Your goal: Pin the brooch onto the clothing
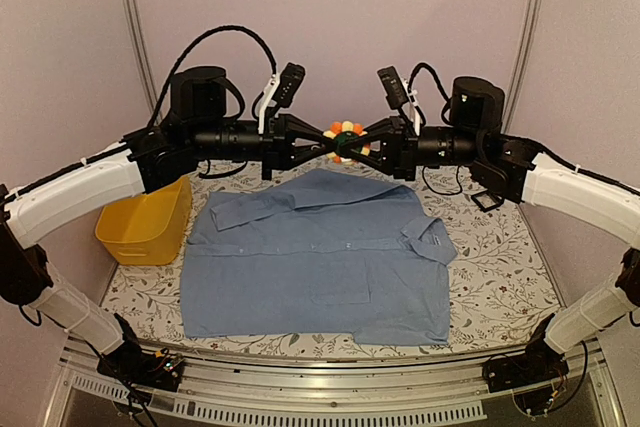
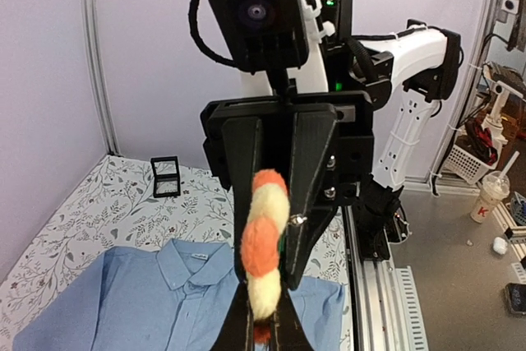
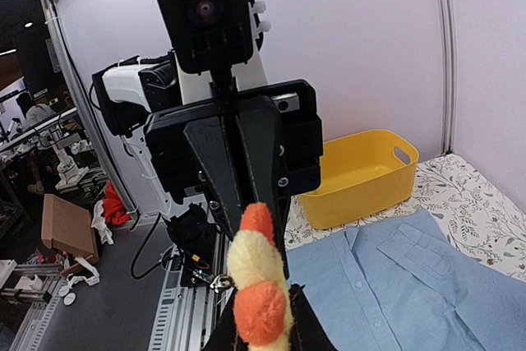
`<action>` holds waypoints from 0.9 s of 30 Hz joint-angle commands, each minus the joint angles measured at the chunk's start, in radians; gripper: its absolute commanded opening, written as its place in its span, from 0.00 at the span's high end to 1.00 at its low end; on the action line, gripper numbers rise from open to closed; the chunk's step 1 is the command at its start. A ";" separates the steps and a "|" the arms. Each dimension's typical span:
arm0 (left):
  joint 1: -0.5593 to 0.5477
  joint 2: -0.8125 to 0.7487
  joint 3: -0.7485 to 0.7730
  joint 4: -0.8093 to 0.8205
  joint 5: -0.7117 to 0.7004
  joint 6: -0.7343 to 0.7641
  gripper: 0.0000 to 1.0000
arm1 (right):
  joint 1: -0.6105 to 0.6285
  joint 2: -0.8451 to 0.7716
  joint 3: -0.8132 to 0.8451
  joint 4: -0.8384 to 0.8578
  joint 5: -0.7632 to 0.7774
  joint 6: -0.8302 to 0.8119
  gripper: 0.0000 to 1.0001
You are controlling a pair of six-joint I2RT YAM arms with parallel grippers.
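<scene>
While the left pincer (image 1: 329,141) is clamping tight on the brooch (image 1: 345,137) above the clothing (image 1: 320,257) and the right pincer is opening, any uneven pull is probably risking a drop.

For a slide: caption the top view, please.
Left gripper pinches the brooch above the shirt as right gripper opens.

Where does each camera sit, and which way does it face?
Top external: above and behind the bases, looking down on the shirt; left arm and right arm show, the left holding the brooch.
Left wrist: on the left arm, facing the right gripper; own fingertips at bottom.
Right wrist: on the right arm, facing the left gripper; own fingertips at bottom.
Wrist views share brooch and shirt, from opposite sides.
</scene>
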 commanded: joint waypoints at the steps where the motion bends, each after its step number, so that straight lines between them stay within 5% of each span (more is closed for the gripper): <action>1: -0.052 0.009 0.034 0.007 0.064 0.025 1.00 | -0.024 0.044 0.024 -0.046 0.173 0.060 0.85; 12: -0.051 0.002 0.029 0.005 0.038 0.025 1.00 | -0.026 0.046 0.021 -0.058 0.143 0.045 0.71; 18: 0.010 -0.024 0.005 0.010 -0.058 0.005 1.00 | -0.026 -0.011 -0.027 -0.088 -0.031 -0.078 0.40; 27: 0.025 -0.043 -0.023 0.043 -0.016 0.000 1.00 | -0.027 -0.147 -0.073 -0.136 0.058 -0.234 0.17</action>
